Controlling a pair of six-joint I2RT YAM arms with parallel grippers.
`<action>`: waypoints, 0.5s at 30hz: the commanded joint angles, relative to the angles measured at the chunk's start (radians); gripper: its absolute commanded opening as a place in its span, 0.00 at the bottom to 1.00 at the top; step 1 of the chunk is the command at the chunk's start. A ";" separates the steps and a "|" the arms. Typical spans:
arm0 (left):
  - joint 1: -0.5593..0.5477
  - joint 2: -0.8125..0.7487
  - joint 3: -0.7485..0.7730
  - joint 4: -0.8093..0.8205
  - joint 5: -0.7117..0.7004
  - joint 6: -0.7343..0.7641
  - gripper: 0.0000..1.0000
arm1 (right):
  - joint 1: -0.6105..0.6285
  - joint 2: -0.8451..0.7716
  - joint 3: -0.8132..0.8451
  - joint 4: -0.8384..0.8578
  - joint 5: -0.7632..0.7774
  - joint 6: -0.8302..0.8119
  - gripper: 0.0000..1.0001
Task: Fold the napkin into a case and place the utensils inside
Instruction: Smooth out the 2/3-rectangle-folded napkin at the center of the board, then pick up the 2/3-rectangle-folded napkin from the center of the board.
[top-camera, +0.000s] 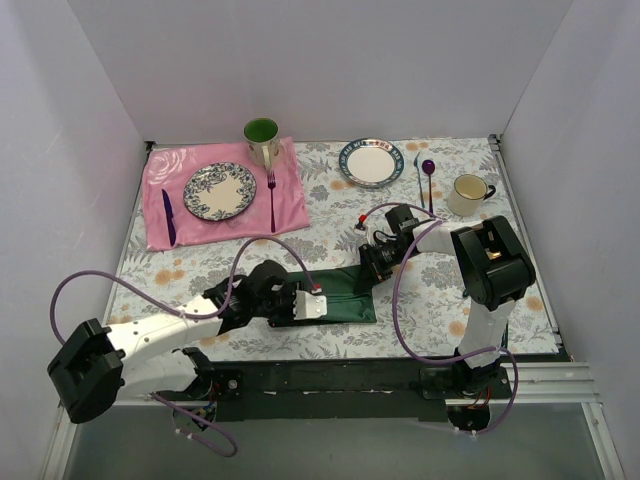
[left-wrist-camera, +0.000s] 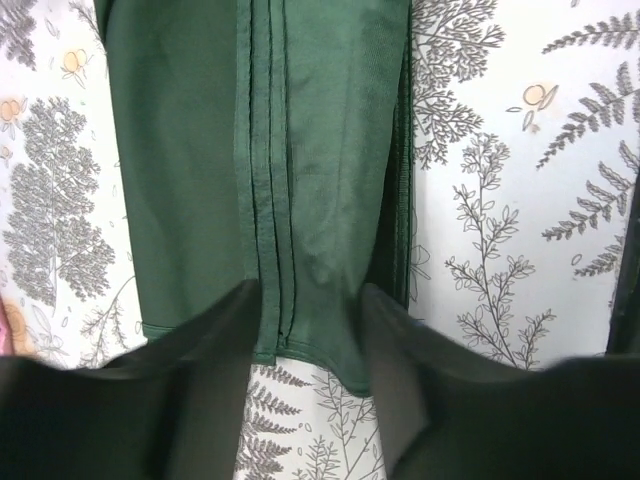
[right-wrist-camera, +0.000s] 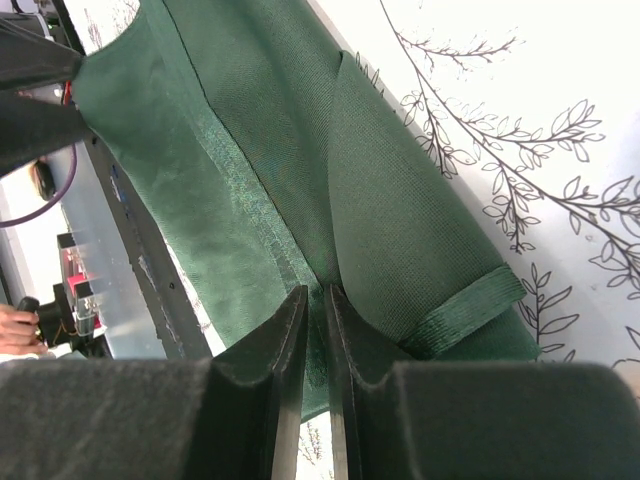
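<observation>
A flower-printed table is enclosed on three sides by plain white walls. In the overhead view the left gripper sits at lower centre, over the left end of the napkin, a dark green cloth folded into a narrow strip. The right gripper meets the strip's upper right end.

The left wrist view shows the left gripper with jaws held well apart, straddling the strip's end. Hemmed layers of the napkin run up the frame between them. The right wrist view shows the right gripper with jaws drawn almost together, pinching a thin fold of the napkin; a loose flap curls at the right. Printed table surface lies bare on either side of the strip.

The overhead view shows the surroundings:
- **Just below the strip:** the black rail at the table's near edge.
- **Well apart, toward the top:** a pink cloth carrying a patterned plate and a pink fork, with a green mug at its top edge.
- **Upper right:** a second plate, a purple spoon and a cream mug.
</observation>
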 joint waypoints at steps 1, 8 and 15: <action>0.004 -0.120 -0.078 -0.018 0.066 0.044 0.54 | -0.002 0.048 0.006 0.001 0.177 -0.078 0.22; -0.023 -0.275 -0.218 0.021 -0.052 0.153 0.69 | -0.002 0.056 0.009 0.002 0.175 -0.070 0.21; -0.130 -0.333 -0.341 0.125 -0.178 0.210 0.69 | -0.002 0.062 0.011 0.002 0.178 -0.066 0.21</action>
